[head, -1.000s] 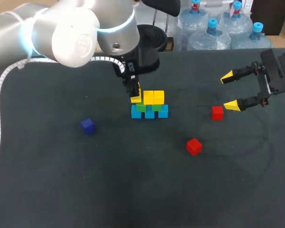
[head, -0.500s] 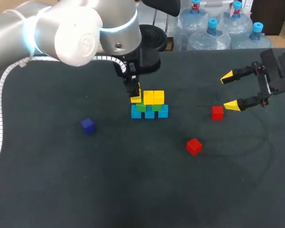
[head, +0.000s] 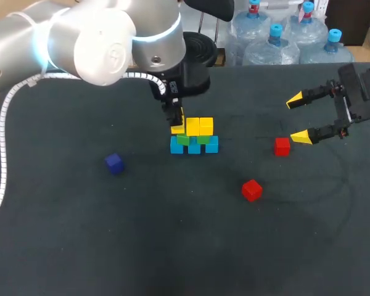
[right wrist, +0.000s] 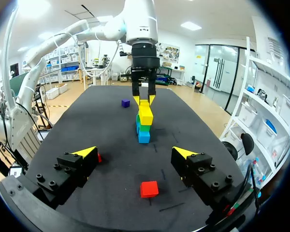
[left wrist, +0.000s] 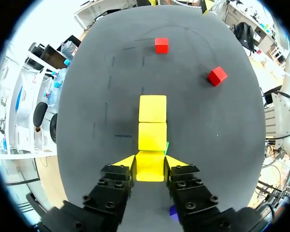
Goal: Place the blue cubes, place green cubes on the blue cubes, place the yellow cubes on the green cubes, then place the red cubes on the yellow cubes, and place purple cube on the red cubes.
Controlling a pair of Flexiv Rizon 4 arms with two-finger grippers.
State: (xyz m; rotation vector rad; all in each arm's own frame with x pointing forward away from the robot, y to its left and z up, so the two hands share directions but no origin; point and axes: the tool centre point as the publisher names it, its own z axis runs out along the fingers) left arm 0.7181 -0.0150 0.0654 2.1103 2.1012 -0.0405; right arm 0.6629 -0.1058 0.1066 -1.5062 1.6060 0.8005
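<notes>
My left gripper (head: pixel 176 121) is shut on a yellow cube (head: pixel 177 129) at the left end of the stack (head: pixel 194 139). The stack has light blue cubes (head: pixel 194 147) at the bottom, green cubes (head: pixel 203 139) on them and two more yellow cubes (head: pixel 199 126) on top. In the left wrist view the held yellow cube (left wrist: pixel 150 166) sits between the yellow fingertips (left wrist: pixel 126 161), in line with the other two yellow cubes (left wrist: pixel 152 108). Two red cubes (head: pixel 282 146) (head: pixel 251 190) lie on the table to the right. My right gripper (head: pixel 300 118) stands open above the table beside the nearer red cube, holding nothing.
A dark purple cube (head: pixel 114 163) lies alone left of the stack. The right wrist view shows a red cube (right wrist: pixel 149 188) ahead of the open right gripper (right wrist: pixel 135 153) and the stack (right wrist: pixel 144 123) farther off.
The left arm's upper part has shifted a little to the right. The gripper, the held yellow cube and the right arm look unchanged.
</notes>
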